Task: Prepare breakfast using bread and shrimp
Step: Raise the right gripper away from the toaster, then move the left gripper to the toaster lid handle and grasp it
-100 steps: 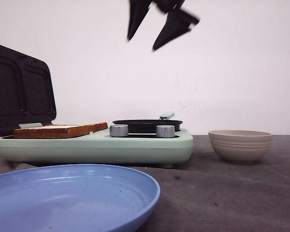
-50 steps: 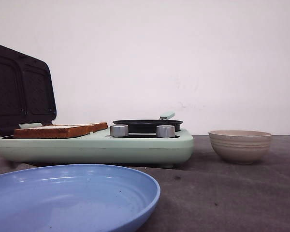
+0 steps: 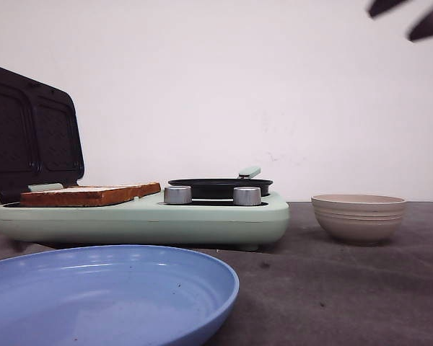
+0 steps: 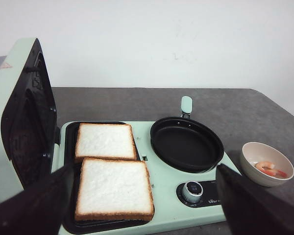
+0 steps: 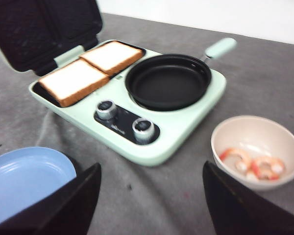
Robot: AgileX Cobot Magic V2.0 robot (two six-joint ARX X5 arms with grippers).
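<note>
Two slices of bread [image 4: 106, 141] [image 4: 114, 188] lie side by side in the dark tray of the mint-green sandwich maker [image 4: 161, 196]. The front view shows their brown crust [image 3: 90, 193] and a strip of the white top. Shrimp [image 5: 252, 164] lie in a beige bowl [image 3: 359, 216] to the right of the appliance. My left gripper [image 4: 144, 171] hangs open high above the bread, holding nothing. My right gripper [image 5: 152, 169] is open and empty over the table between the plate and the bowl. Its dark fingers [image 3: 429, 25] show at the front view's top right corner.
A black frying pan [image 4: 187, 143] sits empty on the appliance's right half, behind two silver knobs [image 5: 143, 128]. The lid [image 3: 29, 137] stands open at the left. A blue plate [image 3: 108, 295] lies empty at the front left.
The dark fingers were at the top middle of the front view, left the picture, and now show at its top right corner. Nothing on the table has moved.
</note>
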